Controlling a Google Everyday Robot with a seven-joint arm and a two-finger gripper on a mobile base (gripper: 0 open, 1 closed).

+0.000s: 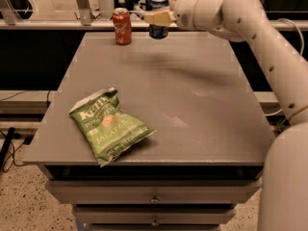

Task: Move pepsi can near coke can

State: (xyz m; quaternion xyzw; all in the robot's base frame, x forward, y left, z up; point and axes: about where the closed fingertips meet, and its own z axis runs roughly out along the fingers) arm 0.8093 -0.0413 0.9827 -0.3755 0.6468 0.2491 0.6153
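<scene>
Blue pepsi can (158, 3) held just right of the red coke can (122, 27).
The gripper (155, 19) has its fingers (162, 17) clamped round it at the bench's (202, 109) far edge; a green chip bag (109, 126) lies near the front.

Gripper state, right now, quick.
Gripper: jaws closed on the pepsi can, at the far end of the table, close beside the coke can, not touching it.
</scene>
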